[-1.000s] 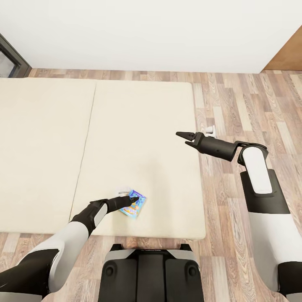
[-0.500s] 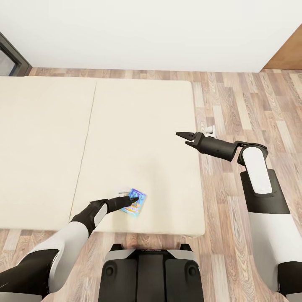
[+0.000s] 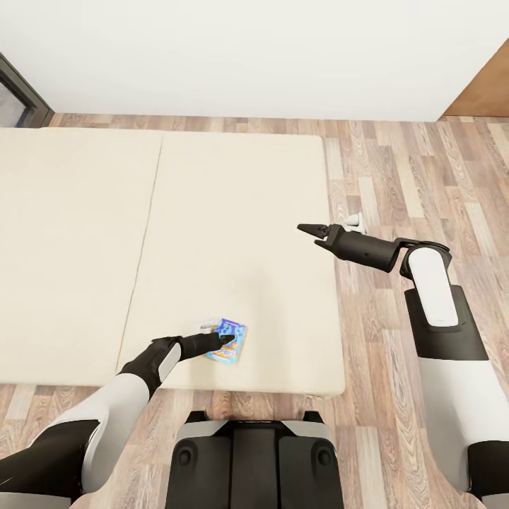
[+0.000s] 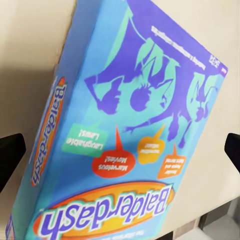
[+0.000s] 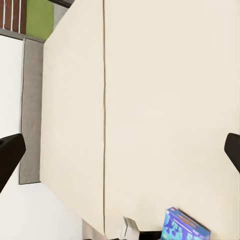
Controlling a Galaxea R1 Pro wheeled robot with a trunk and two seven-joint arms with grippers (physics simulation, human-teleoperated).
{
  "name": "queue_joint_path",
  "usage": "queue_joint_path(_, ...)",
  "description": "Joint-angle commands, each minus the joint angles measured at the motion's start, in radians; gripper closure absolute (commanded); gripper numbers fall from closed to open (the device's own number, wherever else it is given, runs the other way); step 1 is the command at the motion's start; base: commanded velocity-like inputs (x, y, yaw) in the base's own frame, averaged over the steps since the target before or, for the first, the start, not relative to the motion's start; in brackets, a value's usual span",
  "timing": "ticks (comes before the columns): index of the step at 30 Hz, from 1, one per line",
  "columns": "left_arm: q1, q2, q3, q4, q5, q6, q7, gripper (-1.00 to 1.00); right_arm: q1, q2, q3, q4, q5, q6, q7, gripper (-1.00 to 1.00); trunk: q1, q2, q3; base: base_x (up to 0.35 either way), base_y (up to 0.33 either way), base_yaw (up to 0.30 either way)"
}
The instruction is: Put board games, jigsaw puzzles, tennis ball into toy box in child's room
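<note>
Game box: the small teal-blue board game (image 3: 228, 340) lies flat on the bed (image 3: 233, 212), close to the bed's near edge and nearer its right corner.
Left gripper: the left gripper (image 3: 225, 341) is right over the box. In the left wrist view its two dark fingertips (image 4: 11, 152) sit wide apart, one on each side of the box (image 4: 125, 135). The jaws are spread and hold nothing yet.
Right gripper: the right gripper (image 3: 312, 231) hangs in the air over the bed's right edge, well apart from the box. Its jaws are spread wide too, with nothing in them.
How the box feels: it looks like stiff cardboard, light, with a smooth shiny print that may slip.
Where to grab: I think pinching it across its narrow width, near the middle, is best, so it does not tip.
Watch out: the soft mattress may give way under a push.
</note>
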Motion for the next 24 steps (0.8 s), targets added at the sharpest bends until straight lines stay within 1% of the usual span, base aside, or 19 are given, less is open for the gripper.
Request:
queue_joint_path(1,0.0,-0.001,0.008,-0.001,0.006,0.01,-0.003,-1.0,-0.001,-0.001,0.001,0.0,0.0,0.002,-0.001,-1.0,0.001,-0.002,-0.001,0.0,-0.065,0.0)
queue_joint_path(10,0.0,-0.001,0.008,-0.001,0.006,0.009,-0.004,-1.0,-0.001,-0.002,0.001,0.0,-0.001,0.003,-0.001,-1.0,0.001,-0.002,-0.001,0.0,-0.017,0.0)
queue_joint_path(17,0.0,-0.001,0.008,-0.001,0.006,0.008,-0.004,-1.0,-0.001,-0.002,0.001,-0.001,-0.002,0.003,-0.001,-1.0,0.001,-0.002,-0.001,0.0,-0.092,0.0)
queue_joint_path(24,0.0,-0.001,0.009,-0.001,0.006,0.007,-0.005,-1.0,-0.001,-0.002,0.001,-0.001,-0.002,0.003,-0.001,-1.0,0.001,-0.002,0.0,-0.001,-0.019,0.0)
